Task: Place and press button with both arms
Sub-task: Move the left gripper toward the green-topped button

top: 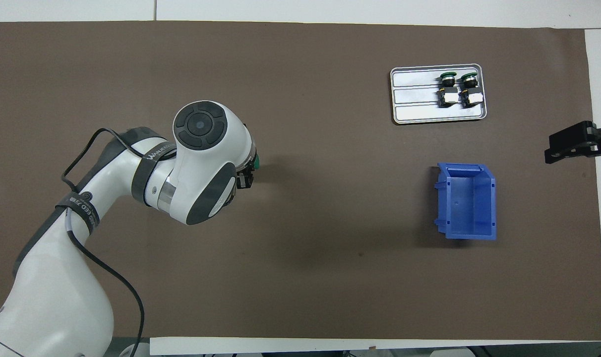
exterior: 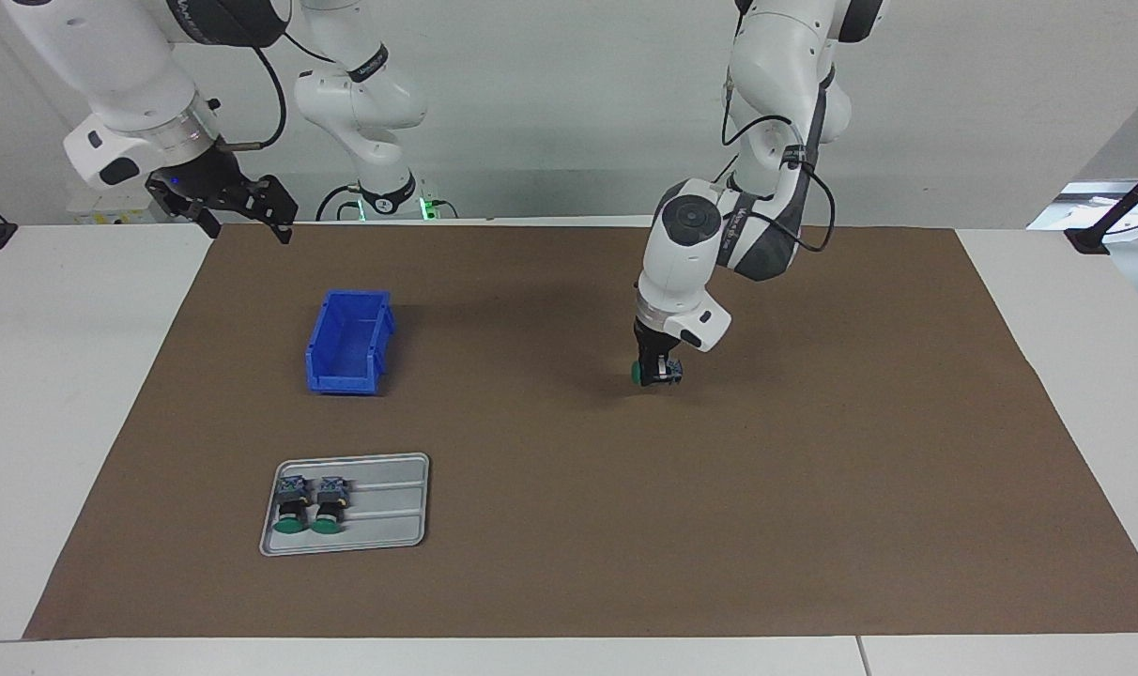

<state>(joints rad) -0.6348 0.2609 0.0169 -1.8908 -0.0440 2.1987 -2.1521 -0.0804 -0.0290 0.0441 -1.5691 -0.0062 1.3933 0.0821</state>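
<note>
Presently the button point(exterior: 646, 372) is clamped between the fingers of the left gripper point(exterior: 656, 374) over the brown mat point(exterior: 813, 469) (green cap sideways); the right gripper point(exterior: 240, 208), fingers spread, waits above the mat's edge.

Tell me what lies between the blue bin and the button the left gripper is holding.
Nothing: only bare brown mat between the blue bin and the button in the left gripper. Both views show it.

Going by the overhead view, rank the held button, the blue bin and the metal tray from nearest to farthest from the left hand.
1. Held button: clamped in the left hand, over the mat's middle.
2. Metal tray: toward the right arm's end.
3. Blue bin: same end, nearer to the robots than the tray.
</note>
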